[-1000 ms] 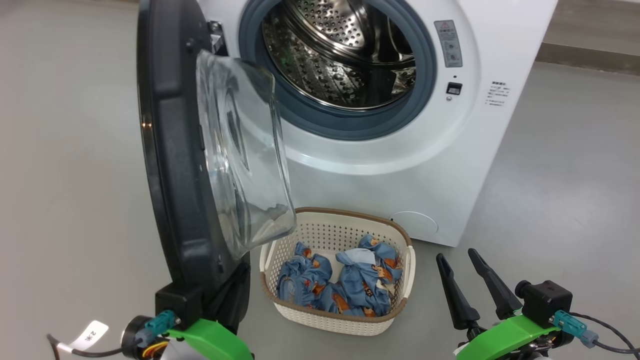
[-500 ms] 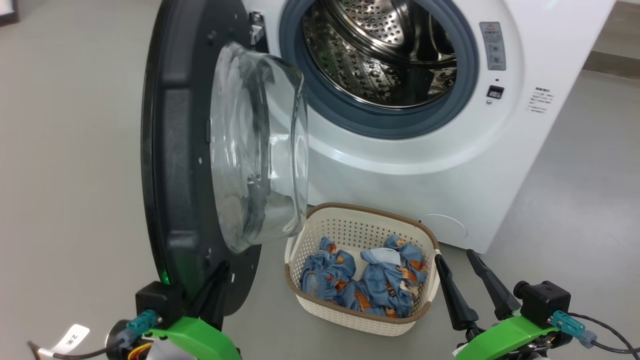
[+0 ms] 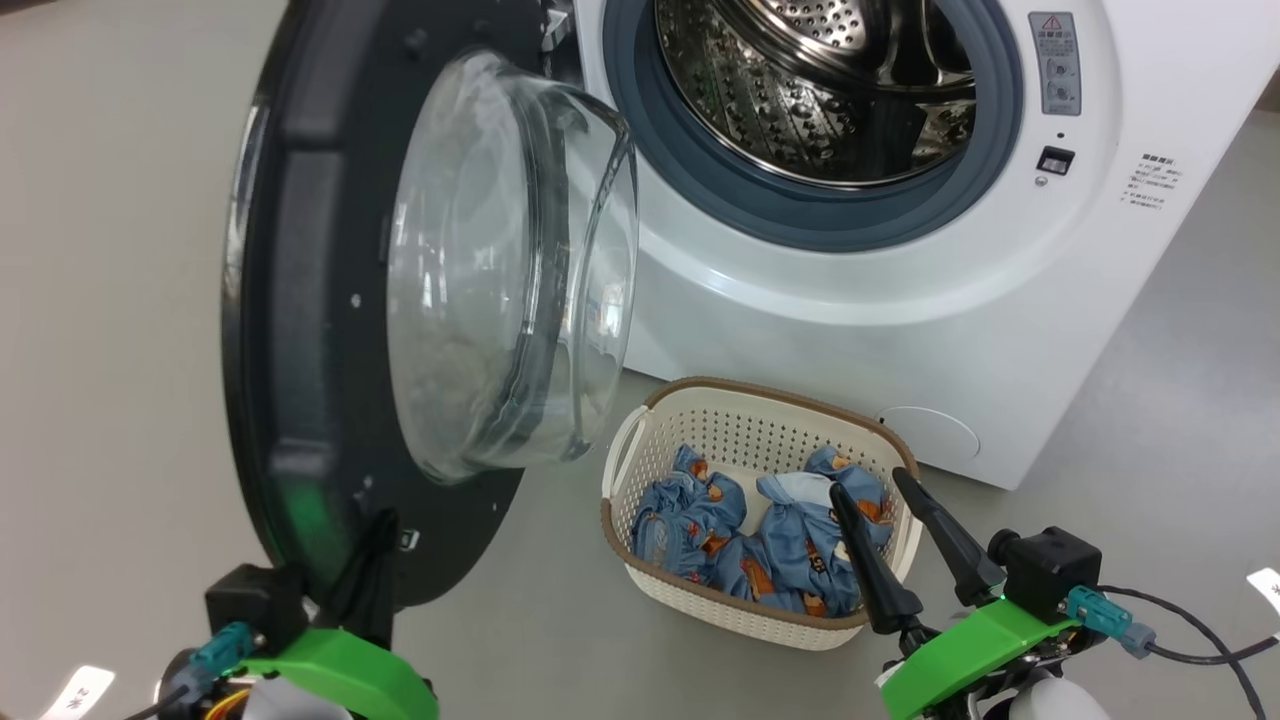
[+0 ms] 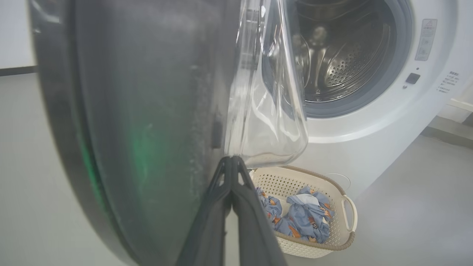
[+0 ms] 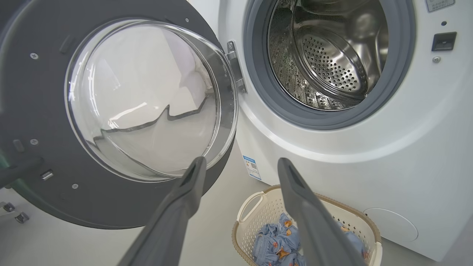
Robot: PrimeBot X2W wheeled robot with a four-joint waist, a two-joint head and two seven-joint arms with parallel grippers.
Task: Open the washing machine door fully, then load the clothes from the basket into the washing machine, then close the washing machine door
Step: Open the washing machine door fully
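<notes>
The washing machine door (image 3: 300, 300) stands swung open to the left, its glass bowl (image 3: 500, 270) facing the white washing machine (image 3: 900, 330) and its bare steel drum (image 3: 820, 90). My left gripper (image 4: 232, 159) is shut, its tips against the door's lower inner face just under the bowl; in the head view the left gripper (image 3: 380, 530) sits at the door's bottom edge. The cream basket (image 3: 770, 387) stands on the floor before the machine and holds both blue printed clothes bundles (image 3: 690, 510) (image 3: 800, 540). My right gripper (image 3: 866, 480) hangs open over the basket's right side, empty (image 5: 241, 161).
The door's hinge (image 5: 236, 66) joins it to the machine's left edge, with a blue label (image 5: 251, 167) below it. Grey floor (image 3: 100, 300) lies to the left of the door and to the right of the machine. A cable (image 3: 1190, 640) trails from my right wrist.
The door has swung wider open to the left with my left gripper against it. The head camera has shifted, and my right gripper has come over the basket's right side.
</notes>
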